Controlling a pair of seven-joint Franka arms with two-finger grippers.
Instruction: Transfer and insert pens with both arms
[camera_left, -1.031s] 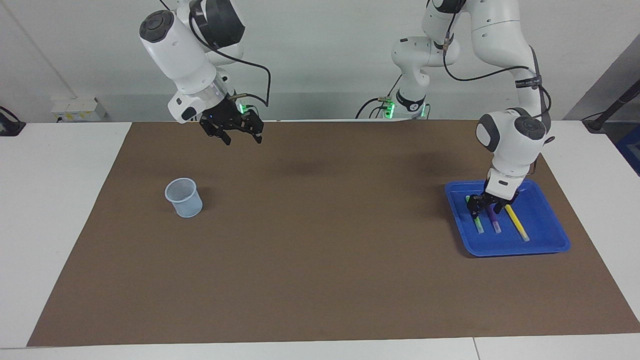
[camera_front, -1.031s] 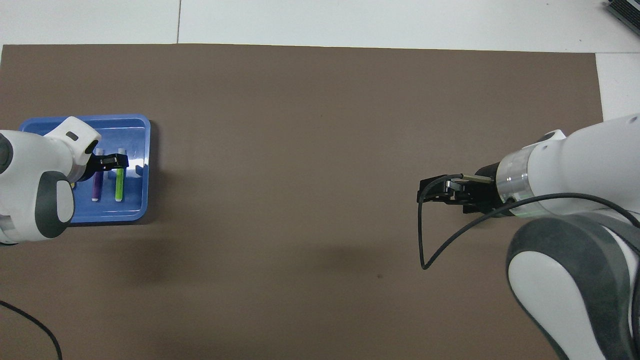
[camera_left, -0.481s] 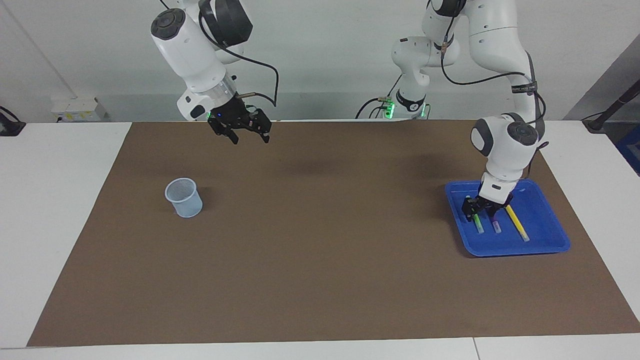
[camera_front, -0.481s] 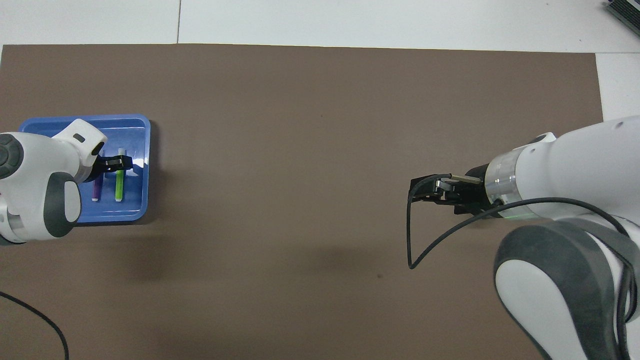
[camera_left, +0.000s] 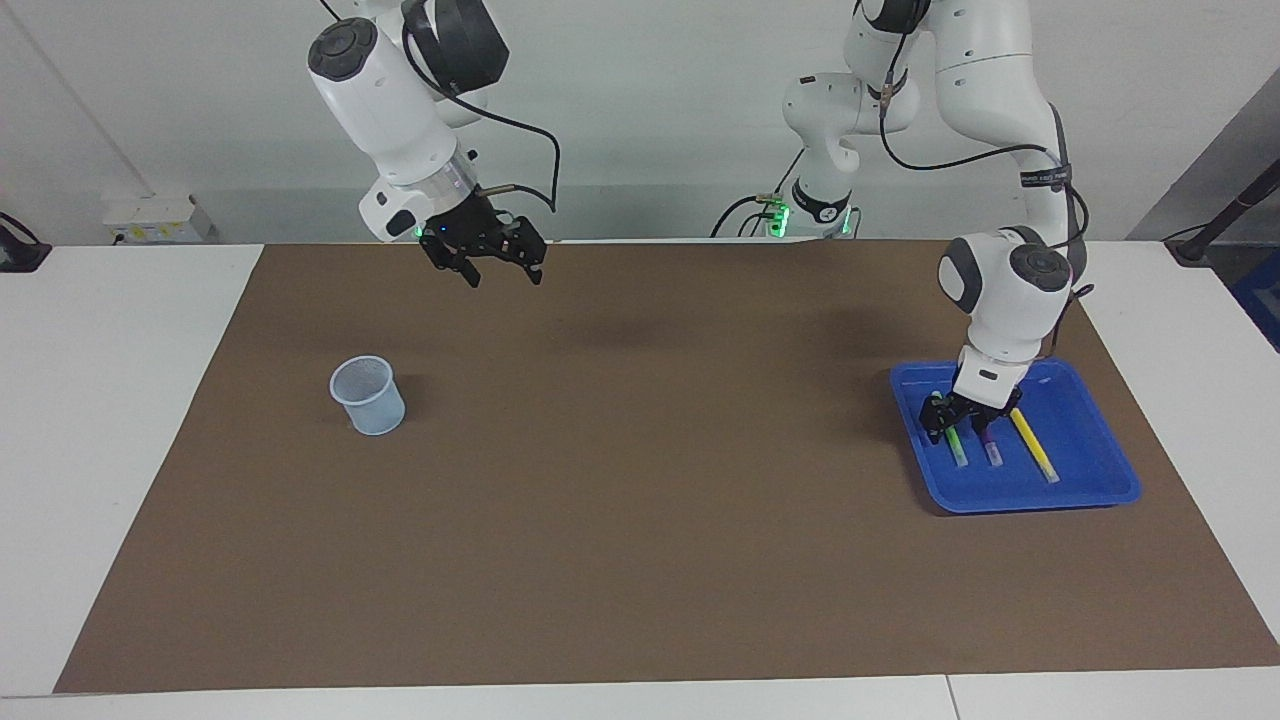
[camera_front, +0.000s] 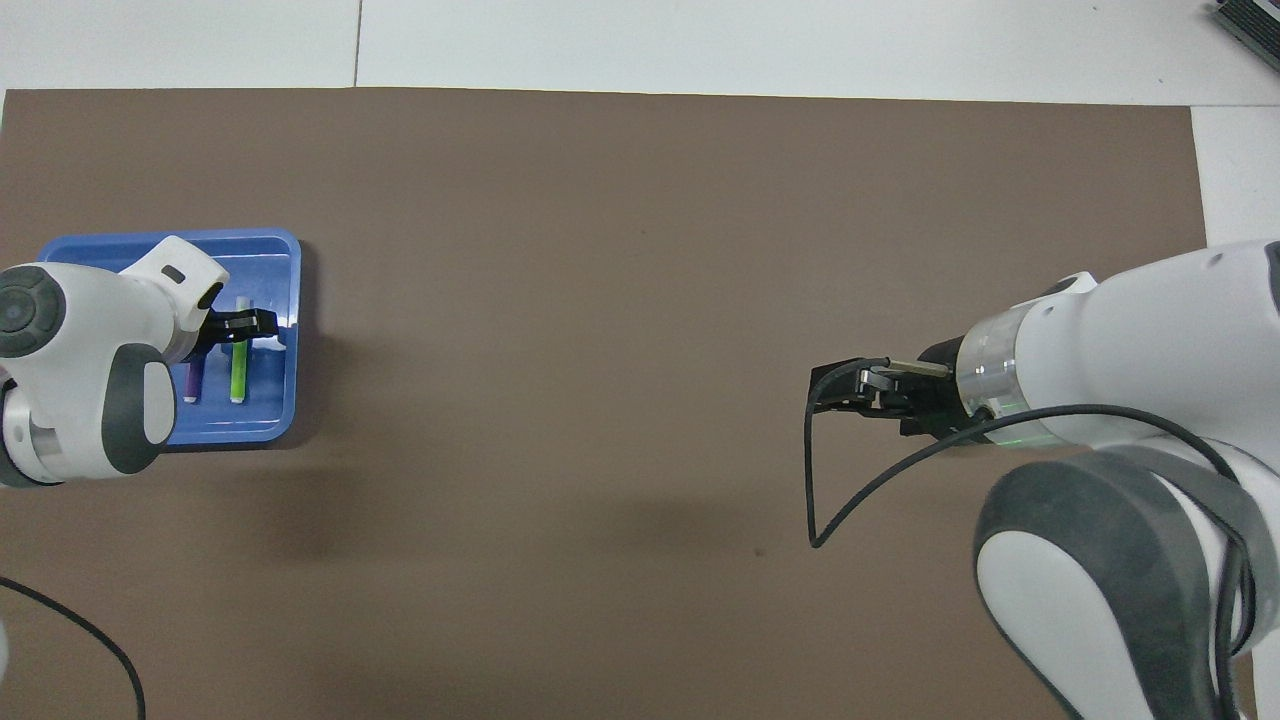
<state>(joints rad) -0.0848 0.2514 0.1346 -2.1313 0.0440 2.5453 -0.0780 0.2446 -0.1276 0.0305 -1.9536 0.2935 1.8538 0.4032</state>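
Note:
Three pens lie side by side in a blue tray (camera_left: 1085, 430) at the left arm's end of the table: green (camera_left: 958, 449), purple (camera_left: 992, 450) and yellow (camera_left: 1035, 450). My left gripper (camera_left: 953, 428) is down in the tray, open, its fingers astride the green pen, nearer its end away from the robots. From overhead, the green pen (camera_front: 238, 372) and purple pen (camera_front: 190, 382) show beside the left gripper (camera_front: 255, 325); the arm hides the yellow pen. My right gripper (camera_left: 503, 275) hangs open and empty, high over the mat by the robots' edge, and shows overhead too (camera_front: 830, 388).
A pale translucent mesh cup (camera_left: 368, 396) stands upright on the brown mat (camera_left: 640, 480) toward the right arm's end of the table. It is out of the overhead view. A black cable (camera_front: 815, 480) loops from the right wrist.
The left gripper has shifted slightly within the tray. The right arm has swung a little toward the table's middle.

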